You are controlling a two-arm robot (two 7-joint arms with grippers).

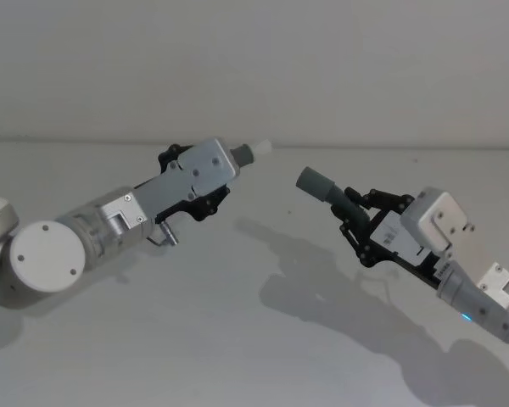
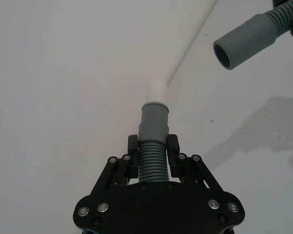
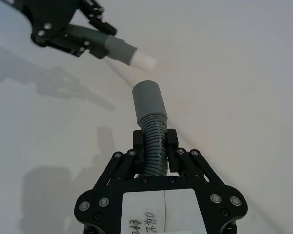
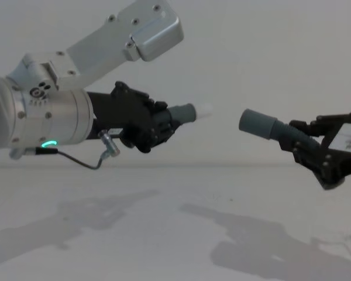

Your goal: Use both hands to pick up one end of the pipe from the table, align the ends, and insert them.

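Both pipe pieces are held in the air above the white table (image 1: 229,339). My left gripper (image 1: 210,193) (image 2: 153,146) (image 4: 164,124) is shut on the ribbed body of the piece with the grey collar (image 1: 244,154) (image 2: 154,122) and white stub (image 2: 158,91) (image 4: 203,109). Over on the right, my right gripper (image 1: 351,209) (image 3: 155,142) (image 4: 298,143) is shut on the ribbed body of the other piece, whose wide open collar (image 1: 316,183) (image 3: 147,100) (image 4: 258,124) points at the stub. The two ends face each other with a short gap. The stub sits slightly higher.
A pale wall (image 1: 254,68) rises at the table's far edge. Shadows of both arms fall on the table surface below the grippers. A thin cable loop (image 4: 99,155) hangs under the left wrist.
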